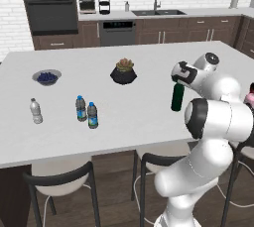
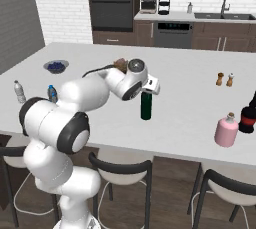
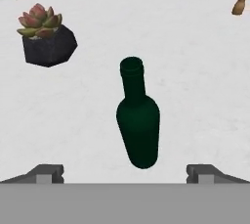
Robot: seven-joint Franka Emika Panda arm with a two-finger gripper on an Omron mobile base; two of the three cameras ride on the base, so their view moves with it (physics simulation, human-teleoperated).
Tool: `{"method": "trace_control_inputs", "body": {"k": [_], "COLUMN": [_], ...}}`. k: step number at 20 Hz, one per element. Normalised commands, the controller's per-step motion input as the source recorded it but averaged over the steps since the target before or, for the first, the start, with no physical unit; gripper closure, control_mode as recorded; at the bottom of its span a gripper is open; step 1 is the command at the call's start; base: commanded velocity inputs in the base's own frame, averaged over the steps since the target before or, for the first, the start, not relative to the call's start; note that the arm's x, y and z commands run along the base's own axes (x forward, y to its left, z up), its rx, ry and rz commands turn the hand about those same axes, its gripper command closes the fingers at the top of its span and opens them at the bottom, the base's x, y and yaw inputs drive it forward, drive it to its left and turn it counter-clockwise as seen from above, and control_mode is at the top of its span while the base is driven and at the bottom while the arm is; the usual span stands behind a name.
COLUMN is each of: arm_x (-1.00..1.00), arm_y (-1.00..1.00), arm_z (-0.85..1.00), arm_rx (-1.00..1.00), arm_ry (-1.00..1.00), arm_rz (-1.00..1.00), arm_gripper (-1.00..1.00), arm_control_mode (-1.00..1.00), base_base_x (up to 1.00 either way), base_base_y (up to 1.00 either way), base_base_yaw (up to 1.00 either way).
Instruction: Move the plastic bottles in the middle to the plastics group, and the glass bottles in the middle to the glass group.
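Tool [image 3: 125,171] spread wide and hanging right over the green bottle [image 3: 138,125], you can see it in the hand view: two dark finger tips at the bottom corners of the frame, bottle standing upright dead centre between them, nothing pinched yet. That wide spread looks deliberate, I'd say, leaving room to drop around the neck or shoulders before you close.

From the right base view the tool [image 2: 148,87] sits just above the bottle's mouth, middle of the frame, green bottle [image 2: 145,106] alone on open surface [image 2: 185,98]. Same story in the left base view, tool [image 1: 179,76] above the green bottle [image 1: 176,97] at centre right.

Look outward now. Pink bottle [image 2: 226,130] waits at lower right of the right base view, close beside the dark bottles of the glass group [image 2: 247,117] at the right edge. So your carry for the green one, as I read it, runs that way.

Over on the far left of the left base view, two small blue-labelled water bottles [image 1: 86,111] stand side by side, with a paler one [image 1: 35,110] further left. Plastics look gathered already.

Watch the plant pot [image 3: 49,44], upper left of the hand view, well apart from the bottle. Orange shaker [image 3: 240,0] at upper right, also clear of your line. Blueberry bowl [image 1: 46,77] sits far off, upper left.
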Motion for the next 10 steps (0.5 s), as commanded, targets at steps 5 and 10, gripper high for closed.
{"method": "trace_control_inputs", "body": {"k": [5, 10], "arm_x": [0.47, 0.42], "arm_y": [0.00, -0.02], "arm_z": [-0.16, -0.17], "arm_rx": [-0.03, -0.03], "arm_ry": [0.03, 0.06], "arm_rz": [0.04, 0.03], "arm_gripper": [-1.00, -1.00], "arm_control_mode": [-1.00, -1.00], "base_base_x": [0.00, 0.00], "base_base_y": [0.00, 0.00], "base_base_yaw": [0.00, 0.00]}}
